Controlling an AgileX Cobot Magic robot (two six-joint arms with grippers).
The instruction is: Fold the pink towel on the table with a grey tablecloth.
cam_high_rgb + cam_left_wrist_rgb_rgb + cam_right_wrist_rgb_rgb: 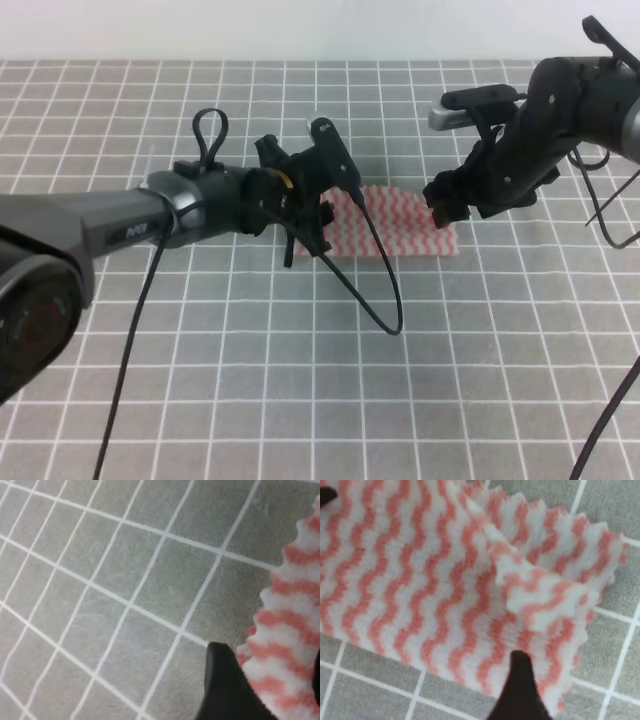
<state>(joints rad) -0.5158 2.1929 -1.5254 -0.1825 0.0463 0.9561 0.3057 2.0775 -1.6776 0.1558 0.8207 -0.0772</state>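
The pink towel point(400, 228) lies near the middle of the bench point(300, 400), on the grey cloth with its grid of thin white lines, a little toward the far side. Both arms meet over it, 1 from each side.

The left claw point(318, 218) sits at the towel's left edge, low over the cloth. In the left wrist view 1 dark fingertip point(225, 690) comes up from the bottom of the picture, just beside the towel's zigzag edge point(290, 630), with bare grey bench point(125, 580) filling the rest. The other finger barely shows at the right border, so towel lies between the 2 fingers, but I cannot tell how wide the left claw stands or whether it pinches the cloth.

The right claw point(445, 208) is at the towel's right edge, near its far corner. In the right wrist view the towel point(420, 580) fills most of the picture, and its right-hand corner is lifted and folded back over itself in a raised flap point(545, 595). 1 dark fingertip point(520, 685) lies against the cloth just below that flap. The second finger barely shows at the top-left corner, so whether the right claw is closed on the flap cannot be told. A thin black cable point(385, 290) hangs from the left arm and loops down over the bench in front of the towel.
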